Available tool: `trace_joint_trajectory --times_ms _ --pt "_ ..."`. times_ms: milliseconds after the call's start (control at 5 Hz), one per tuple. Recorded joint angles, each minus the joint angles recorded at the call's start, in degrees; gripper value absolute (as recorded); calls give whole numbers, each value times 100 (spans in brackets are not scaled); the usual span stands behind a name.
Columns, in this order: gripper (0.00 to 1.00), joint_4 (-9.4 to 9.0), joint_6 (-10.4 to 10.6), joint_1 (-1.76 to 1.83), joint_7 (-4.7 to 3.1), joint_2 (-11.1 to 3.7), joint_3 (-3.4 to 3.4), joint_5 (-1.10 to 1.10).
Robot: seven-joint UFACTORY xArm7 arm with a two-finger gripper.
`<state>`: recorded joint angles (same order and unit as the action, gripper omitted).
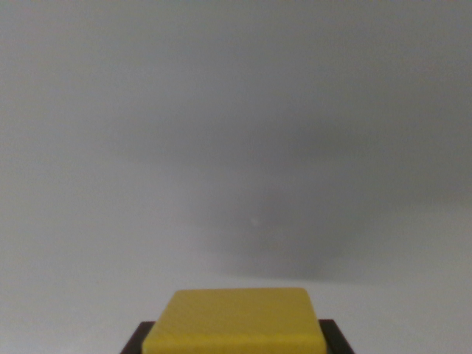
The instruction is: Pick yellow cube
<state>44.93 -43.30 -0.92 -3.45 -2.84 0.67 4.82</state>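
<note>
The yellow cube (pixel 236 321) fills the bottom centre of the wrist view, its top face turned toward the camera. A dark finger (pixel 137 339) presses against its left side and a second dark piece shows against its right side. My gripper (pixel 236 341) is shut on the cube. The cube's lower part and most of the fingers are cut off by the bottom edge of the picture. A broad soft shadow (pixel 273 243) lies on the surface beyond the cube.
A plain grey surface (pixel 236 110) takes up the rest of the view, blurred and featureless. A tiny pale speck (pixel 254 220) sits on it near the middle.
</note>
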Motion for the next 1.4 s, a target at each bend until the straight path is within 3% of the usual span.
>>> trace_joint_trajectory --times_ms 200,400,600,800,1000,1200,1400 --pt "100 0 0 0 0 0 0 0" --pt "100 143 -244 -1 16 101 -3 -11" --pt "100 143 -244 -1 16 101 -3 -11" --pt "100 293 -500 -3 33 208 -5 -23" --pt "100 293 -500 -3 33 208 -5 -23" --pt "100 445 -760 -4 49 315 -8 -36" --pt "100 445 -760 -4 49 315 -8 -36"
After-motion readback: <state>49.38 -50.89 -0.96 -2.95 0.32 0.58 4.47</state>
